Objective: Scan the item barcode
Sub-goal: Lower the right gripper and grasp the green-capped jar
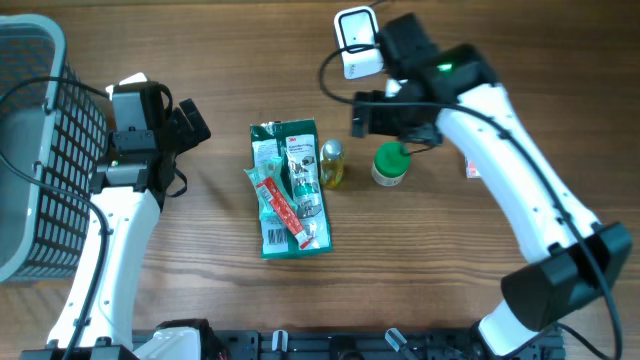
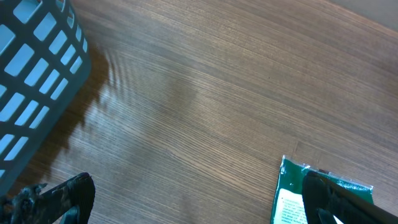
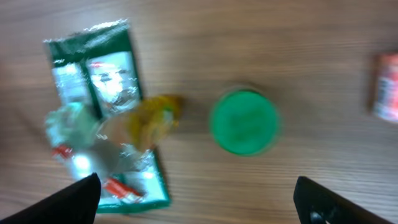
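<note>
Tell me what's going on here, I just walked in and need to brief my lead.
A two-arm robot is working through items to scan. The right gripper hangs open over a green-lidded jar, holding nothing. The left gripper is open too, empty, near the basket. A green packet lies mid-table with a small yellow bottle beside it. What looks like a white scanner sits near the right arm. No item is at the scanner.

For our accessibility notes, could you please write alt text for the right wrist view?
A green-lidded jar stands on the wooden table below the open right gripper. A yellow bottle and green packet sit left of it, all blurred.
</note>
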Available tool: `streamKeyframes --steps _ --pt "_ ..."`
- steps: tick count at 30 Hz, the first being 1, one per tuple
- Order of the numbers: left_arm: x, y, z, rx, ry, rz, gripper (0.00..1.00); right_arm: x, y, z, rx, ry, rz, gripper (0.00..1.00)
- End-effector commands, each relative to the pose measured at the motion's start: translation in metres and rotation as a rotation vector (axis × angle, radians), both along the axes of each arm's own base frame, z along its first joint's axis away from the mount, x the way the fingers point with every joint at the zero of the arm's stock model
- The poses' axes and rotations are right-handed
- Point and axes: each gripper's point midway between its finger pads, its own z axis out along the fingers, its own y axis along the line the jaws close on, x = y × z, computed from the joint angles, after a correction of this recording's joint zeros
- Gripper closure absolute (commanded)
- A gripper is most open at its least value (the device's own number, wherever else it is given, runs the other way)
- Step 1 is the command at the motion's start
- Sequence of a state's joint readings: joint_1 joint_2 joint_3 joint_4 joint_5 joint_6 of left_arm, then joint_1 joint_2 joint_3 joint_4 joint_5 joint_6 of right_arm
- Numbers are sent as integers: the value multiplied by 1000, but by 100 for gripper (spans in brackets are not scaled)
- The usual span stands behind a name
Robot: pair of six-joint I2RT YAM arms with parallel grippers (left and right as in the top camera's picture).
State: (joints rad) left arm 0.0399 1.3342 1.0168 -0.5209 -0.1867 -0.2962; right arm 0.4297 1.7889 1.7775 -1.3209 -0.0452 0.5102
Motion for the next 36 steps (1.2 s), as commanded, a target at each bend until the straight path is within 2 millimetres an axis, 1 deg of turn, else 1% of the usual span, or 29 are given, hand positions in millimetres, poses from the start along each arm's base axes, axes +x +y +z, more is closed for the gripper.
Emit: streamKeyframes --steps 1,2,4,8,9,12,15,19,25,31,36 --pt "2 3 6 16 -13 1 0 -2 -26 -12 -73 35 -37 0" --pt "2 3 6 16 -13 1 0 -4 -27 -20 -78 46 -39 0" --pt "2 3 6 16 -13 1 0 -3 -23 -42 -72 52 -33 0" --pt "2 3 6 16 -13 1 0 -7 -24 -81 -76 70 -32 0" --pt "2 3 6 16 -13 1 0 -7 -20 -92 -52 67 -27 0" --pt "2 3 6 16 -13 1 0 3 -14 -109 -18 16 -23 0" --pt "2 3 6 16 -13 1 0 8 -12 -121 -4 -18 -22 0" --pt "2 3 6 16 -13 1 0 2 -14 -132 -8 -6 -24 0" --pt "2 3 6 16 -13 1 0 2 -14 -132 -9 -4 -23 0" --pt "2 3 6 16 -13 1 0 -5 -17 -134 -21 24 -22 0" --pt "2 3 6 16 -13 1 0 -6 -18 -134 -23 29 -22 0"
